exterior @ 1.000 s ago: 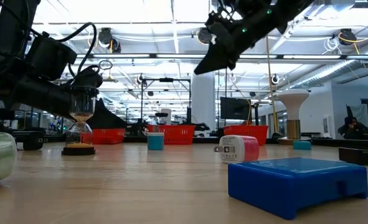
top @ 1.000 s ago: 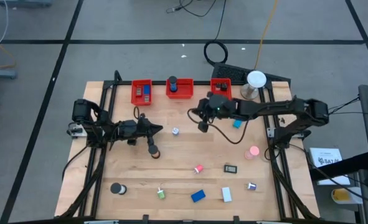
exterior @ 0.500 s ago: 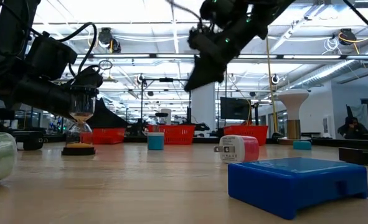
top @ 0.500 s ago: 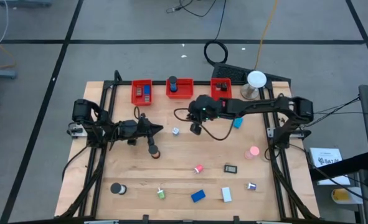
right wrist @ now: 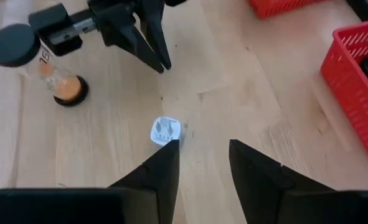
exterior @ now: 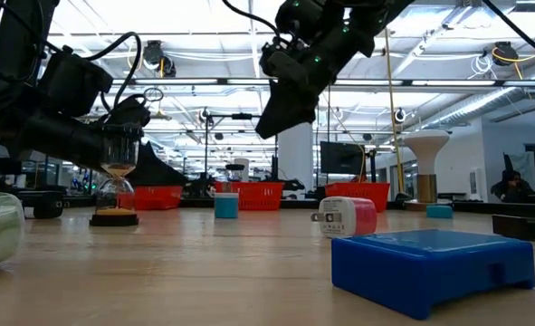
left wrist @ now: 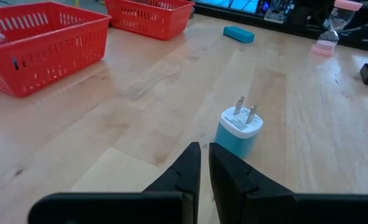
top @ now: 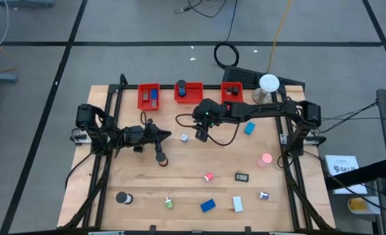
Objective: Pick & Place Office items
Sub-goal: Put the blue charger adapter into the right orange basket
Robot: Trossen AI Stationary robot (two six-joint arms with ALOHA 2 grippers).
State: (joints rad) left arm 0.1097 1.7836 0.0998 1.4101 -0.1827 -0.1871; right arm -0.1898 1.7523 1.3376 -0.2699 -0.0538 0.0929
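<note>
White and pale blue, the small plug adapter stands on its base on the bare wood, prongs up, a little in front of the middle red bin and between the two arms. Above it hangs the right gripper, off the table and just to the adapter's right side, its two dark fingers spread apart with nothing between them; through its wrist camera the adapter shows just beside one fingertip. From the other side the left gripper points at the adapter, near it but not touching, its fingers pressed together on nothing. Close by the left arm an hourglass with orange sand and black caps stands upright. The other office items lie scattered toward the front of the wooden table: a black roll, a green bit, a blue block, a white block, a pink-and-white piece, a small black device and a pink hourglass, with a teal block nearer the right-hand red bin. The left red bin holds a few small things, and a white dome lamp stands at the back right corner.
</note>
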